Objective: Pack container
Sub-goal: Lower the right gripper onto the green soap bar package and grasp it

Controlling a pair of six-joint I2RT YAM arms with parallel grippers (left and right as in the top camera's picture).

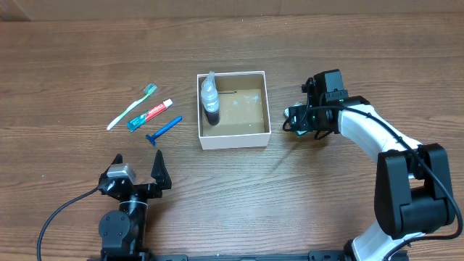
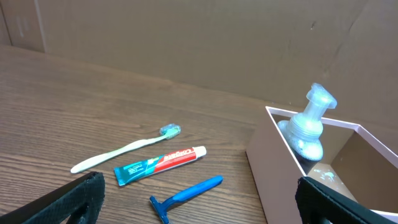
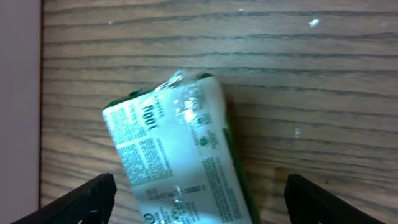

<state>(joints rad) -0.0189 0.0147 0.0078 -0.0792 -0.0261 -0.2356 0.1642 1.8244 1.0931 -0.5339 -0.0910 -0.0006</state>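
The container (image 1: 233, 139) is a square white box with a brown inside, at the table's middle; a clear bottle with a dark base (image 1: 209, 100) stands in its left side. The bottle (image 2: 306, 124) and container wall (image 2: 273, 165) also show in the left wrist view. A toothbrush (image 1: 133, 106), a toothpaste tube (image 1: 149, 114) and a blue razor (image 1: 165, 130) lie left of the container. My right gripper (image 1: 296, 120) is open, right of the container, straddling a green-and-white packet (image 3: 177, 155) on the table. My left gripper (image 1: 138, 165) is open and empty, near the front edge, below the razor (image 2: 185, 196).
A brown cardboard wall (image 2: 199, 37) stands behind the table. The container's white wall (image 3: 18, 106) shows at the left edge of the right wrist view.
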